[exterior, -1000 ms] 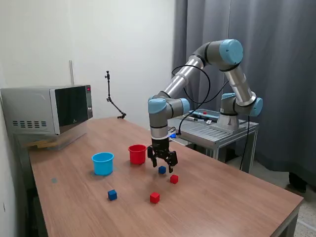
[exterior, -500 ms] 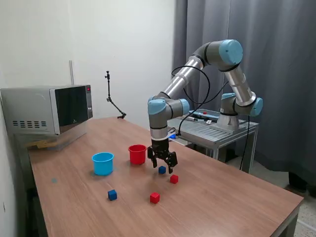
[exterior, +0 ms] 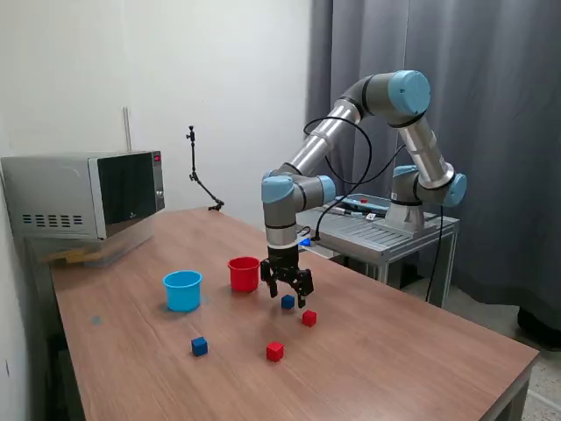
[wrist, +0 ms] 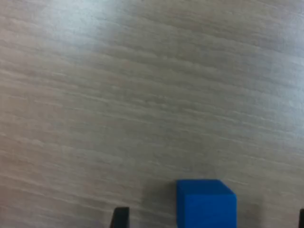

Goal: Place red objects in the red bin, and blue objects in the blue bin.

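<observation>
Blue and small, a dark plastic cube sits on the wooden table just below the black two-finger gripper of the UR5e arm, whose fingers hang apart around it and hold nothing. The wrist view shows the same blue cube between the two dark fingertips, nearer one side than the other, and no contact can be made out. To do this step well, the gripper should probably centre itself over the cube, come straight down until the fingertips flank the cube's flat sides, and only then close, so the block is neither nudged nor twisted away. Close beside the gripper, toward the exterior view's left, stands the small round red plastic cup; farther that way is the slightly wider light blue plastic cup, judged to be this cube's destination. A small bright red cube lies near the gripper on the camera's side, a second red cube in front of it, and a second dark blue cube well apart, in front of the blue cup.
</observation>
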{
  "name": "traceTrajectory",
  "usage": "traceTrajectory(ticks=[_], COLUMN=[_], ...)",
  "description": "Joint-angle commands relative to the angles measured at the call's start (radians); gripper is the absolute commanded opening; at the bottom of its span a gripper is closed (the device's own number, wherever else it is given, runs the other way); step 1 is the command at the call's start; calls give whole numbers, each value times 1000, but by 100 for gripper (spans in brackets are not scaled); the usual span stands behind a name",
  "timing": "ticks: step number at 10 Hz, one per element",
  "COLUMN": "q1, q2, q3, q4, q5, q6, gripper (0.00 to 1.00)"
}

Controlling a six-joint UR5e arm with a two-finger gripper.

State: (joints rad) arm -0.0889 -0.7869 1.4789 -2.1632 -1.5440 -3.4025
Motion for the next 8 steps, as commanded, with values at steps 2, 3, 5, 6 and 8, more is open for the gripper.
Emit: traceTrajectory(ticks=[2, 3, 5, 6, 8], q1=[0, 0, 0, 0, -2], q2=[2, 2, 0, 0, 2], q3=[0, 0, 0, 0, 0], q4=[-3, -3, -3, -3, -3], q5=[4, 4, 4, 4, 4], q6=[0, 0, 0, 0, 0], gripper=[100, 100, 0, 0, 0])
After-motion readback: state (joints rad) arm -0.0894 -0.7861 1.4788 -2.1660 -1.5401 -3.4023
